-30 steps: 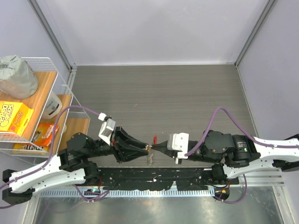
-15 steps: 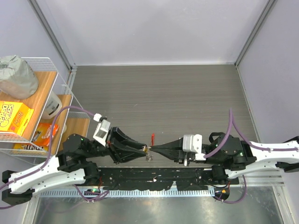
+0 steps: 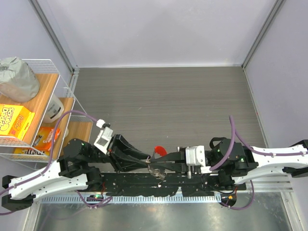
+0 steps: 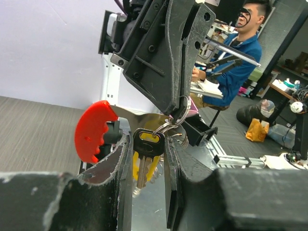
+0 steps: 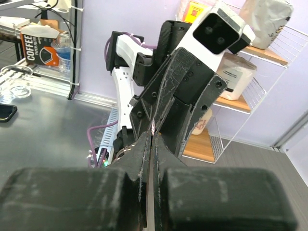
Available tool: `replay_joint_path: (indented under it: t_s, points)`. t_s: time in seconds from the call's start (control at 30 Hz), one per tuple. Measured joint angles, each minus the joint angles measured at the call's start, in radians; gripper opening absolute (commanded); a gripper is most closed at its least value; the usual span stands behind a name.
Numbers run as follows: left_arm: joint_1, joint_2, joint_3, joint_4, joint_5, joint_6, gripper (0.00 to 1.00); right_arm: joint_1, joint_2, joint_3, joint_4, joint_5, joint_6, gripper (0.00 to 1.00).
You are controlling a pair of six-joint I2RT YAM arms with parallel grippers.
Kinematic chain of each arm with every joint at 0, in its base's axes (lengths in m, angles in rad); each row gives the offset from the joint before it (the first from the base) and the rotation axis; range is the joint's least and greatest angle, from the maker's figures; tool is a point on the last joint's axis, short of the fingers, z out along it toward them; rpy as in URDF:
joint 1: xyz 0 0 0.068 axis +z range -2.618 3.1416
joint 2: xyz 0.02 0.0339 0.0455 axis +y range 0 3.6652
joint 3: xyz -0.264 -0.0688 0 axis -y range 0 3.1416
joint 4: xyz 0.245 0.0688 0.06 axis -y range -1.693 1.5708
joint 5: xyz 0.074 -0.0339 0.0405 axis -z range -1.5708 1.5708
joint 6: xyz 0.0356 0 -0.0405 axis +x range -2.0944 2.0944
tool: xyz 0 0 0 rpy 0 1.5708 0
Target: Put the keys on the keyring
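My left gripper [image 3: 148,159] and right gripper [image 3: 155,159] meet tip to tip over the near edge of the table. In the left wrist view the key [image 4: 146,147], with a dark head, yellow tag and metal blade, stands blade down between my left fingers [image 4: 121,159], which close on its head. A silvery ring [image 4: 180,109] runs through the key's head. The keyring's red plastic piece [image 4: 93,130] sticks out left of the fingers and also shows from above [image 3: 158,149]. My right gripper [image 5: 153,132] is shut on a thin metal strip of the keyring. Loose rings hang below [image 3: 155,170].
A wire shelf [image 3: 45,65] at the left holds a grey bag [image 3: 17,79], a yellow box [image 3: 14,120] and a white jar [image 3: 55,107]. The black rail [image 3: 159,185] of the arm bases runs along the near edge. The table wall [image 3: 159,66] closes the far side.
Both gripper tips have moved toward the near edge, still together. The right wrist drew back, then came in higher. The red piece has turned and shows more from above.
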Motion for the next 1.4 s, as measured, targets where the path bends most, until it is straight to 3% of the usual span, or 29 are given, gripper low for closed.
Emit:
replay_joint_path:
  t_s: [0.27, 0.43, 0.5, 0.6, 0.77, 0.87, 1.4]
  points:
    - [0.0, 0.009, 0.0, -0.001, 0.058, -0.005, 0.07, 0.0, 0.032, 0.006, 0.021, -0.072, -0.025, 0.06]
    - [0.0, 0.008, 0.0, -0.001, 0.073, -0.01, 0.11, 0.0, 0.033, 0.006, 0.027, -0.083, -0.029, 0.06]
    - [0.0, 0.002, 0.0, -0.001, 0.07, -0.014, 0.16, 0.0, 0.032, 0.006, 0.029, -0.078, -0.03, 0.05]
    - [0.0, -0.019, -0.003, -0.003, 0.052, -0.018, 0.35, 0.0, 0.019, 0.006, 0.029, -0.047, -0.033, 0.06]
    - [0.0, -0.082, -0.019, -0.024, -0.018, -0.017, 0.49, -0.001, -0.015, -0.006, 0.027, 0.062, -0.031, 0.06]
    - [0.0, -0.132, -0.052, -0.059, -0.072, -0.016, 0.53, -0.001, -0.048, -0.026, 0.028, 0.129, -0.024, 0.05]
    - [0.0, -0.262, -0.124, -0.261, -0.429, -0.003, 0.55, -0.066, -0.104, -0.273, 0.086, 0.471, 0.054, 0.06]
